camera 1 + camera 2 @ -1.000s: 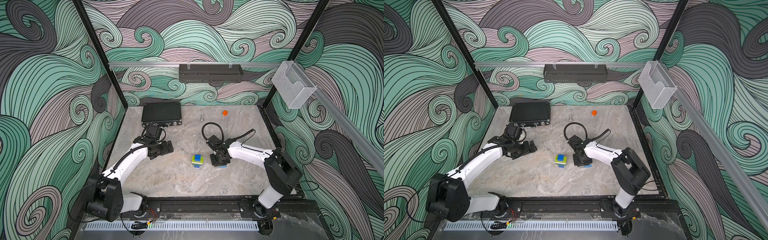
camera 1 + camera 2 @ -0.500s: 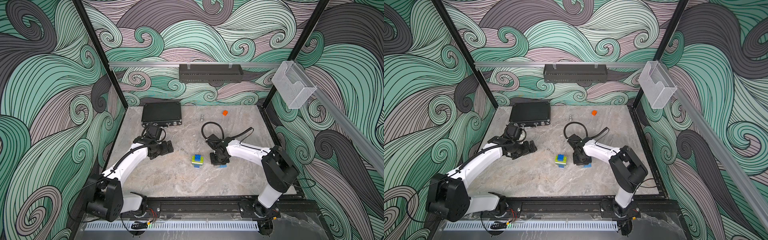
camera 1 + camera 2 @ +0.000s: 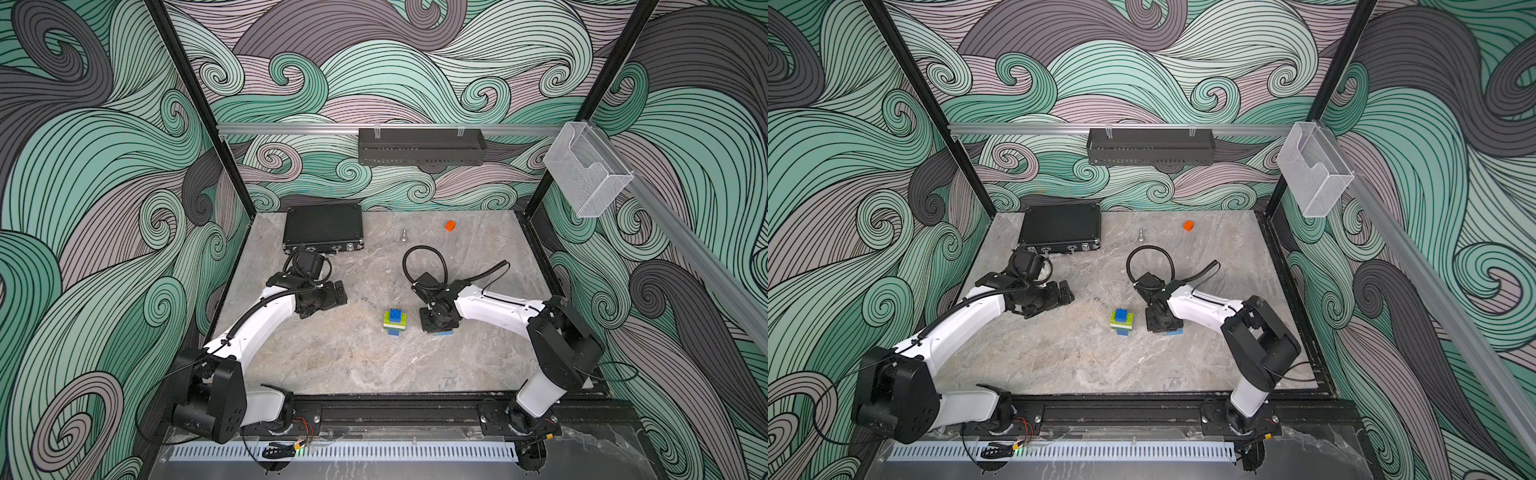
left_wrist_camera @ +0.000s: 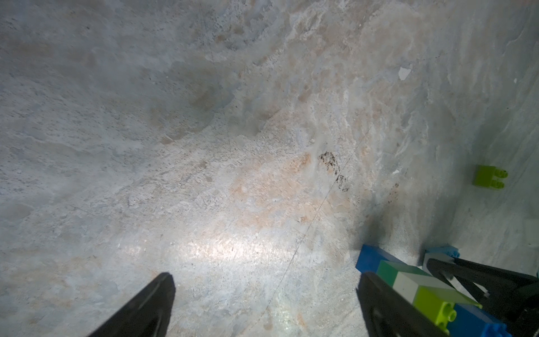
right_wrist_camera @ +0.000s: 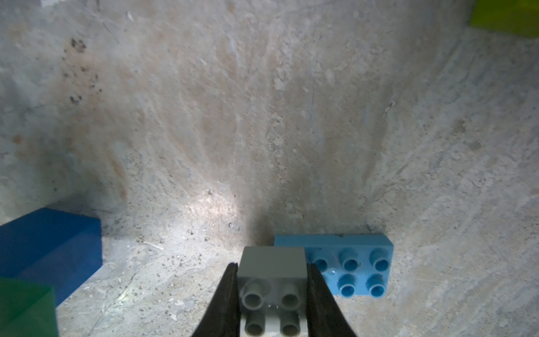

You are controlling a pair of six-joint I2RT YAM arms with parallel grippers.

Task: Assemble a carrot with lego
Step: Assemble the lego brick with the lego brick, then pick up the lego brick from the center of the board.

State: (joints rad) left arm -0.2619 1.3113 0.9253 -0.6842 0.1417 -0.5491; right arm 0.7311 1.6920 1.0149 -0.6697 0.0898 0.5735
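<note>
Containers first: a black ribbed hard case [image 3: 323, 226] lies shut at the back left of the grey veined stone-look table [image 3: 353, 361], latches toward the front, so I cannot see its contents. A black perforated metal tray [image 3: 420, 146] hangs from the rear rail with its inside hidden from me. A silvery-white wire mesh wall pocket [image 3: 586, 174] hangs on the right-hand rail.

The partly built carrot [image 3: 395, 322] stands upright mid-table between the arms. It is a short stack of glossy studded bricks: a small dark blue one on top, then a wider lime layer, with white and blue lower down.

My right end effector [image 5: 271, 267] is clenched on a grey square four-stud brick [image 5: 272, 280], pinching its two smooth sides. It hangs low, just right of the carrot. A light blue oblong brick [image 5: 347, 268] lies flat beside the grey one, studs up; I cannot tell whether they touch.

My left end effector [image 4: 265, 277] is released, its black tapered fingers [image 4: 151, 300] spread wide over bare table, apart from the carrot.

Through the left wrist camera I see a small lime brick [image 4: 488, 176] lying on its side beyond the stack. Near the back of the table sit a small orange cube [image 3: 449, 225] and a small silvery metal piece [image 3: 402, 235].
</note>
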